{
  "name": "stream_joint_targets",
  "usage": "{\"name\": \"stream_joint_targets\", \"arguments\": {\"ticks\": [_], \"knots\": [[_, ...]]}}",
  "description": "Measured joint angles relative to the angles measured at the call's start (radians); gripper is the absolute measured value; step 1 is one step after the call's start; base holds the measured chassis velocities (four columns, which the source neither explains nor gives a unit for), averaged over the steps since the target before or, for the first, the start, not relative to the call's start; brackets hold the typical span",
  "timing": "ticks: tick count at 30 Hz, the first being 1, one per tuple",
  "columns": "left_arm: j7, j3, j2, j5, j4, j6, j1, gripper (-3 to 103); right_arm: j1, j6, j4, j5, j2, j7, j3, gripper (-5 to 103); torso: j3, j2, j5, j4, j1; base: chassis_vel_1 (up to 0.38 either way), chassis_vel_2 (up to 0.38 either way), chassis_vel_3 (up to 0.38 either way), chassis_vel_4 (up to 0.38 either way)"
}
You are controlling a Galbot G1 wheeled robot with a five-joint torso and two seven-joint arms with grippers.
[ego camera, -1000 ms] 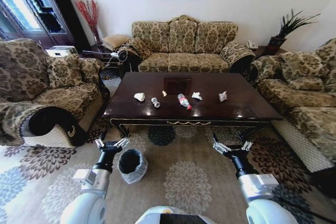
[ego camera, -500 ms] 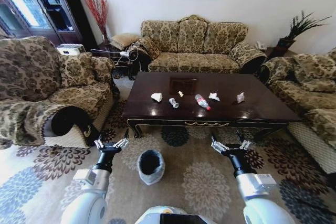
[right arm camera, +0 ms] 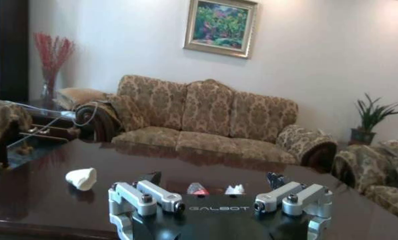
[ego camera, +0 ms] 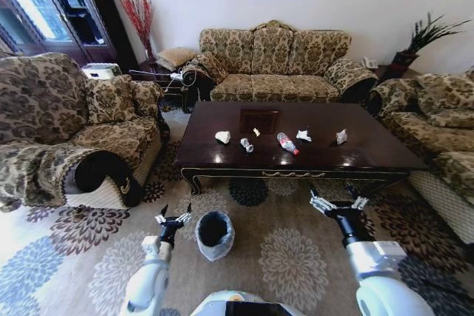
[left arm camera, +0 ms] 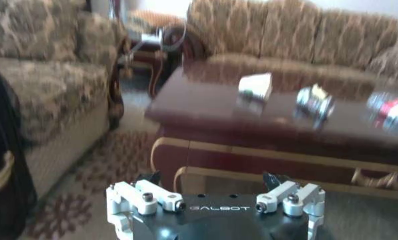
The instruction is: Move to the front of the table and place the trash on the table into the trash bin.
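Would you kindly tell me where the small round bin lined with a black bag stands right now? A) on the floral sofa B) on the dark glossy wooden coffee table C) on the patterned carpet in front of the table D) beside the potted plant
C: the small round bin lined with a black bag stands on the patterned carpet, in front of the dark glossy wooden coffee table and near the left gripper.

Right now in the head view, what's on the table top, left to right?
White paper wad → small crumpled clear piece → tiny yellowish scrap → clear bottle with red label → white crumpled paper → crumpled wrapper, all on the table.
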Motion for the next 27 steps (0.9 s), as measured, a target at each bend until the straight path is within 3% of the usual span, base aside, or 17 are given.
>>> {"name": "stream_joint_targets", "arguments": {"ticks": [1, 10, 21, 27], "knots": [[0.000, 0.000, 0.000, 0.000, 0.000, 0.000, 0.000, 100, 0.000, 0.000, 0.000, 0.000, 0.000, 0.000, 0.000, 100, 0.000, 0.000, 0.0000, 0.0000, 0.000, 0.000, 0.000, 0.000, 0.000], [0.007, 0.030, 0.004, 0.010, 0.434, -0.097, -0.167, 100, -0.038, 0.020, -0.005, 0.000, 0.053, 0.002, 0.084, 100, 0.000, 0.000, 0.0003, 0.0000, 0.000, 0.000, 0.000, 0.000, 0.000], [0.002, 0.087, -0.020, -0.059, 0.734, -0.106, -0.300, 100, -0.094, 0.056, -0.006, -0.009, 0.125, 0.032, 0.147, 100, 0.000, 0.000, 0.0006, 0.0000, 0.000, 0.000, 0.000, 0.000, 0.000], [-0.002, 0.096, -0.021, -0.025, 0.911, -0.111, -0.429, 100, -0.129, 0.095, -0.003, -0.016, 0.166, 0.038, 0.176, 100, 0.000, 0.000, 0.0004, -0.0001, 0.000, 0.000, 0.000, 0.000, 0.000]]}}
